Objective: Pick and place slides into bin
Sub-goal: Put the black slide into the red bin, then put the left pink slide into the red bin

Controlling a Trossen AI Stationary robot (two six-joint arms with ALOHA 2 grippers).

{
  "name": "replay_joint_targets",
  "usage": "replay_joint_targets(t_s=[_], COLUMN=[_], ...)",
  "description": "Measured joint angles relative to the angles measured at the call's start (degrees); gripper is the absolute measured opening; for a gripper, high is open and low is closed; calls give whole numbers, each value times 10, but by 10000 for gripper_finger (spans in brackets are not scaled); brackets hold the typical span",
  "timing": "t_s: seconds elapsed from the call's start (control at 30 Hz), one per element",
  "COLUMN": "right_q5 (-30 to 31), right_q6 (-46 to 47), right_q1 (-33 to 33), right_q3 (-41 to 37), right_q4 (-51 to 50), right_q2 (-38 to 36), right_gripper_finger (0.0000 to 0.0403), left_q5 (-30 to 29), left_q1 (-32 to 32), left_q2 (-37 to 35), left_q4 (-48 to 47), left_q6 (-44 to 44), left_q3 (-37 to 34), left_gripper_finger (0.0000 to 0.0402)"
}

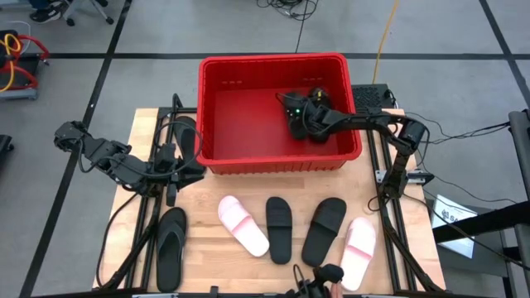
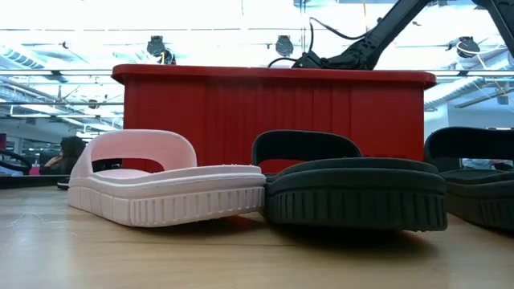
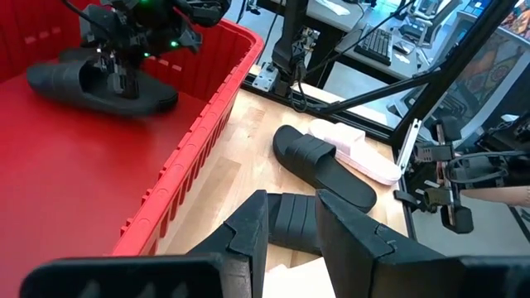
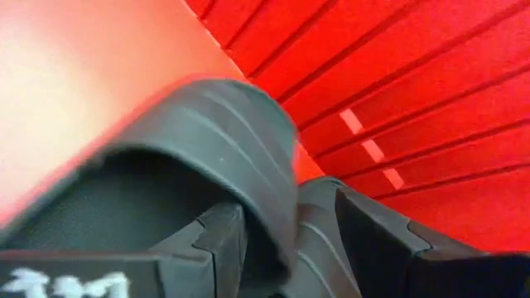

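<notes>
The red bin (image 1: 248, 108) stands at the table's far middle. My right gripper (image 1: 300, 122) reaches into its right half, part open around a black slide's strap. My left gripper (image 1: 192, 168) hangs open beside the bin's left near corner with nothing between its fingers (image 3: 248, 240). In a row near the front edge lie a black flip-flop (image 1: 171, 244), a pink slide (image 1: 243, 223), two black slides (image 1: 279, 229) (image 1: 323, 230) and a second pink slide (image 1: 358, 252), all sole down on the wood. My right gripper has the black slide's wide strap at its edge (image 4: 277, 203) between its two parted fingers. The fingers (image 3: 124, 70) come slanting down from the bin's right side. The slide lies level and low in the bin; whether its sole touches the floor I cannot tell.
The bin's rim and slotted walls (image 2: 273, 112) rise high above the table. Arm frames and cables (image 1: 389, 182) run along the table's right side, and more of them along the left (image 1: 157, 190). Bare wood shows between the bin and the row of slides.
</notes>
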Motion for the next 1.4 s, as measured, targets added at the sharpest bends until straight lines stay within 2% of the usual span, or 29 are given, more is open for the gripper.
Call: replay_joint_targets(t_s=[0.4,0.93,1.17,1.4], right_q5=[-2,0,1,1], right_q6=[11,-72,-78,-78], right_q1=[-3,21,55,84], right_q3=[-34,-42,-42,-42], right_q4=[-5,-28,-45,-45], right_q2=[0,-7,-64,-167], right_gripper_finger=[169,169,169,169], left_q5=[0,0,0,-2], left_q1=[0,0,0,0], left_q2=[0,0,0,0], left_q4=[0,-1,-1,-2], left_q6=[0,0,2,5], left_q3=[0,0,0,0], left_gripper_finger=[97,97,97,97])
